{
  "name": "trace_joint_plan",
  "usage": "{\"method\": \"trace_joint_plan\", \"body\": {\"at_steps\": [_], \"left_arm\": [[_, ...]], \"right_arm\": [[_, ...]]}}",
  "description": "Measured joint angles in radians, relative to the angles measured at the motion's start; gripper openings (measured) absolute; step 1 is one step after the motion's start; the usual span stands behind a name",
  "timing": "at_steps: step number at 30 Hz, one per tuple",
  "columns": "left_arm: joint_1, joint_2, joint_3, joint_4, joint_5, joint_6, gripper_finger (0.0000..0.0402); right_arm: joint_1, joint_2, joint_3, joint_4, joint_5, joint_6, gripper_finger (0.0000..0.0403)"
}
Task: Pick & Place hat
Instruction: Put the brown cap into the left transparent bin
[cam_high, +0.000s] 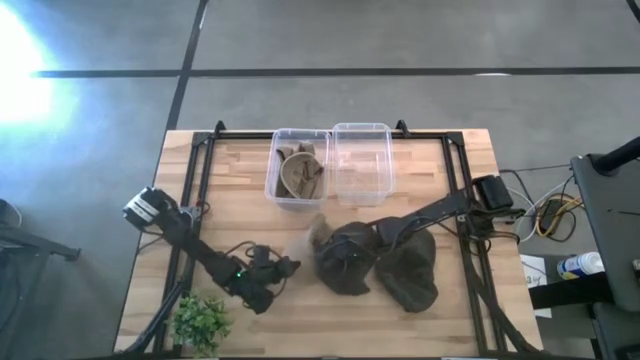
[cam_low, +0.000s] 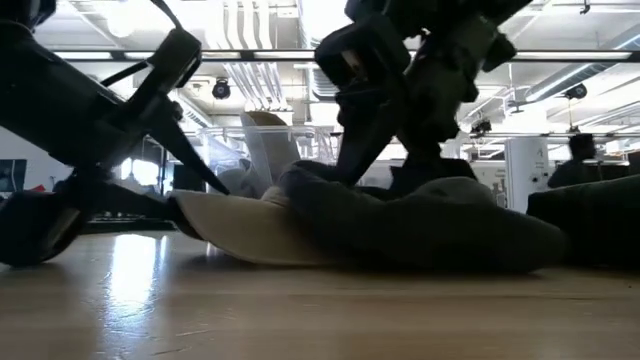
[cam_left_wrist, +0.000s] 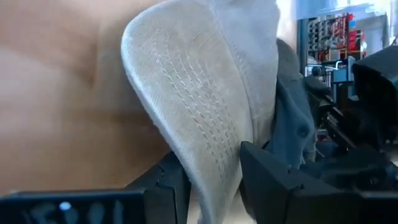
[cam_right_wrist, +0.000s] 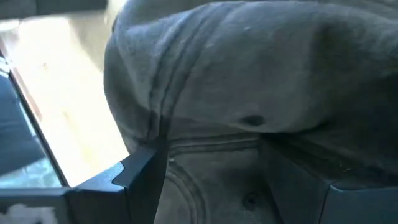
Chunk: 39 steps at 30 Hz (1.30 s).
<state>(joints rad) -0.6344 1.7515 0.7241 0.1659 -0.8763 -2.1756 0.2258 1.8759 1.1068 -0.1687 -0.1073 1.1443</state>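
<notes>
A beige cap (cam_left_wrist: 205, 81) lies at the table's near middle, its brim (cam_low: 245, 235) on the wood and its crown against a dark grey hat (cam_high: 345, 262). A second dark hat (cam_high: 412, 268) lies to the right of that one. My left gripper (cam_high: 288, 268) comes in low from the left and is part open around the beige cap's brim. My right gripper (cam_high: 372, 237) reaches in from the right and is part open at the dark grey hat (cam_right_wrist: 249, 68). Another beige hat lies in the left clear bin (cam_high: 272, 175). My left gripper (cam_left_wrist: 214, 158) has the beige cap's stitched brim (cam_left_wrist: 208, 149) between its two fingers, near the brim's edge. It comes nearly level from the table's left. The brim's underside rests on the table. My right gripper (cam_right_wrist: 208, 152) has its two fingers apart at the dark grey hat's cloth (cam_right_wrist: 211, 134), slanting down from the right and above. The hat lies on the table (cam_low: 430, 235), partly over the beige cap.
Two clear bins stand at the far middle, the right bin (cam_high: 362, 165) with nothing in it. A small green plant (cam_high: 200, 320) stands at the near left corner, close behind my left arm. A black frame runs along the table's sides.
</notes>
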Motion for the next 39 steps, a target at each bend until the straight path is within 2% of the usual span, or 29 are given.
{"method": "trace_joint_plan", "body": {"at_steps": [6,9,12,19,21,24,26,30,36,38,39], "left_arm": [[0.006,-0.012,0.002,-0.008,-0.016,0.088,0.0113],[0.005,-0.055,-0.008,-0.019,0.021,0.113,0.007],[-0.004,-0.127,-0.009,-0.093,0.011,0.15,0.0017],[-0.013,-0.358,0.01,-0.211,0.089,0.408,0.0007],[-0.016,-0.422,0.05,-0.314,0.095,0.461,0.0007],[-0.015,-0.486,0.151,-0.519,0.044,0.587,0.0006],[-0.015,-0.517,0.226,-0.608,-0.009,0.733,0.0006],[-0.005,-0.559,0.373,-0.631,-0.169,1.067,0.0006],[0.071,-0.566,0.537,-0.632,-0.431,1.458,0.0008],[0.12,-0.558,0.568,-0.634,-0.46,1.567,0.0009],[0.155,-0.556,0.575,-0.632,-0.436,1.601,0.0009]], "right_arm": [[-0.006,0.039,0.081,-0.023,-0.036,-0.066,0.0247],[-0.009,0.011,0.089,-0.077,-0.035,-0.1,0.0247],[-0.014,-0.029,0.085,-0.147,-0.025,-0.136,0.0247],[-0.021,-0.161,0.052,-0.261,0.02,-0.162,0.0247],[-0.021,-0.202,0.046,-0.292,0.057,-0.16,0.0247],[-0.023,-0.244,0.031,-0.335,0.088,-0.158,0.0247],[-0.024,-0.262,0.013,-0.333,0.109,-0.146,0.0247],[-0.024,-0.304,-0.022,-0.324,0.159,-0.109,0.0247],[-0.024,-0.344,-0.033,-0.337,0.241,-0.096,0.0247],[-0.024,-0.359,-0.033,-0.353,0.269,-0.084,0.0247],[-0.024,-0.363,-0.033,-0.362,0.277,-0.079,0.0247]]}}
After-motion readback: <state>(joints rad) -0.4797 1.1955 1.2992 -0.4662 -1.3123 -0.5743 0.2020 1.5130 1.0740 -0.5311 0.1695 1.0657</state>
